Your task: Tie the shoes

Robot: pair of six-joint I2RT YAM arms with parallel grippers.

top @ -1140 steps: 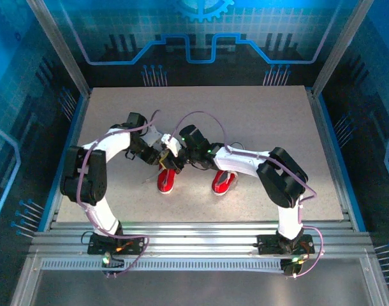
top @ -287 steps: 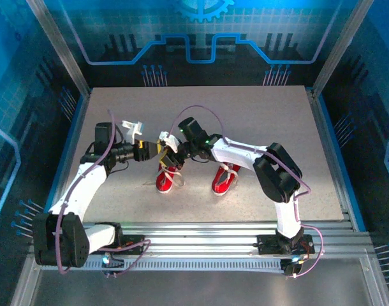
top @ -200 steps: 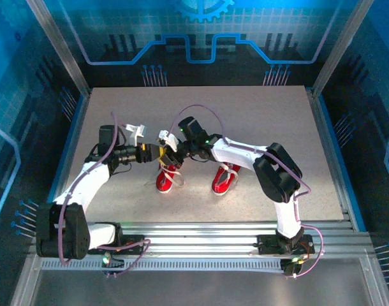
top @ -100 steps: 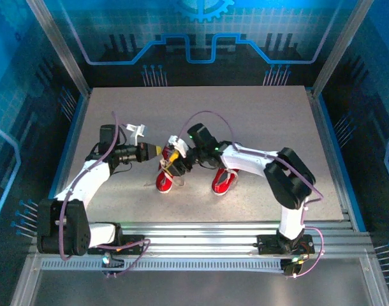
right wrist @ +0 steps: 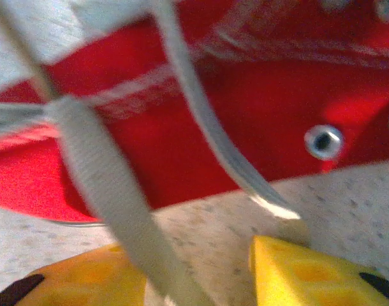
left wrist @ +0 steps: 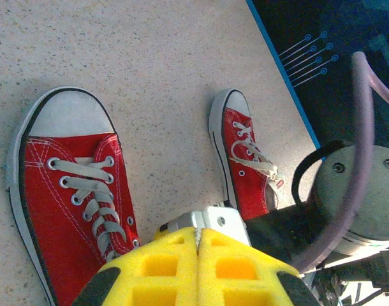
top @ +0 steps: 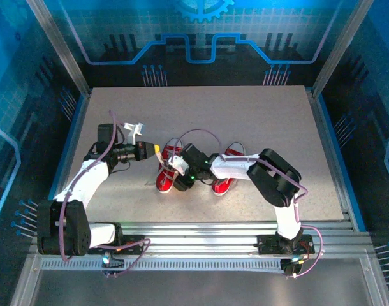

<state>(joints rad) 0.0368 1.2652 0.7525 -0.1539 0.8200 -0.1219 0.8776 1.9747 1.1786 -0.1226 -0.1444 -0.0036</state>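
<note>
You're mid-tie on the left shoe (top: 166, 173), which sits on the table (top: 258, 115) w/ the right shoe (top: 225, 173) just beside it. L gripper (left wrist: 198, 242) hangs just off that shoe's far-left corner, yellow pads (left wrist: 162, 264) pressed together. Can't tell if a lace is pinched in there. R gripper (right wrist: 182, 261) is low against the shoe's right flank, btwn the pair. Its jaws are part-way apart w/ a loose lace (right wrist: 99, 166) running down through the gap, not clamped yet. Next, I'd judge: you close R on that strand, then draw it away from the shoe while L keeps its end steady so nothing slips. Vs half a sec ago: R has dropped from above the shoe's far end, close by L, down to the flank. L has barely moved.
</note>
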